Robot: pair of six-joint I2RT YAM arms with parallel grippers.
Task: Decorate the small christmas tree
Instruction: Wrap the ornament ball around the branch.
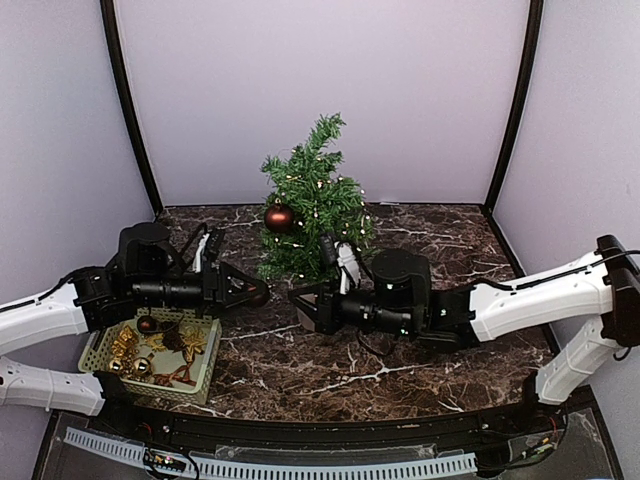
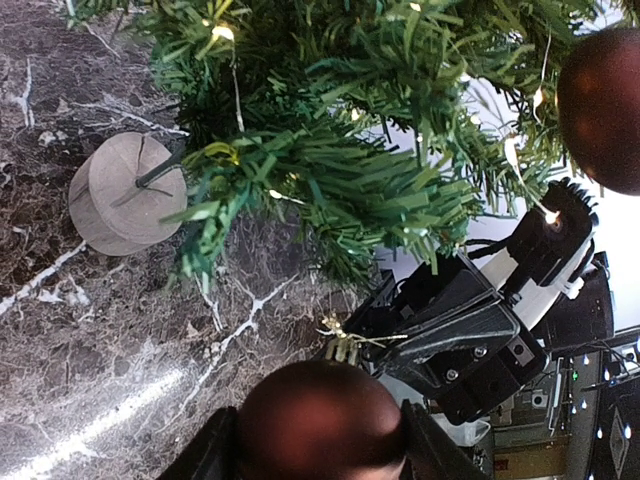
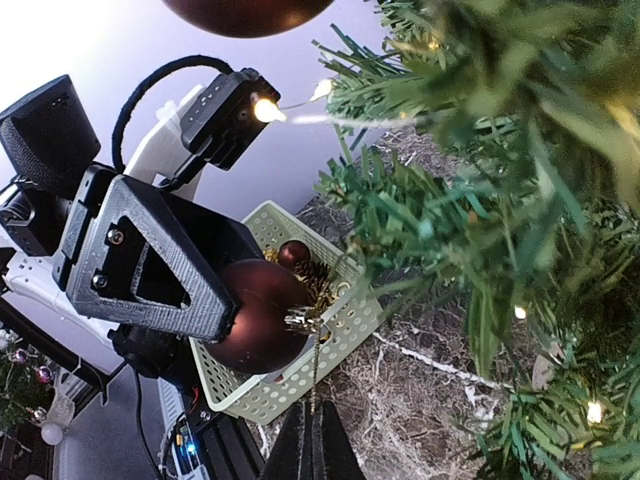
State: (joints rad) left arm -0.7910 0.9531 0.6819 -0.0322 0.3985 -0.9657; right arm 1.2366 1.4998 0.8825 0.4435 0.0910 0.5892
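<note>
The small christmas tree (image 1: pixel 312 200) stands at the back centre with lights on and one dark red ball (image 1: pixel 279 217) hanging on it. Its round wooden base (image 2: pixel 125 190) shows in the left wrist view. My left gripper (image 1: pixel 252 293) is shut on a second dark red ball (image 2: pixel 320 420), held low in front of the tree. The ball's gold cap and string (image 3: pixel 316 370) point toward my right gripper (image 3: pixel 313 425), which is shut on the string's end. The right gripper (image 1: pixel 297 300) faces the left one, just to its right.
A pale green basket (image 1: pixel 100 350) at the front left holds several gold and dark red ornaments and a pine cone. It also shows in the right wrist view (image 3: pixel 345 325). Dark marble tabletop (image 1: pixel 420 350); purple walls stand behind and at both sides.
</note>
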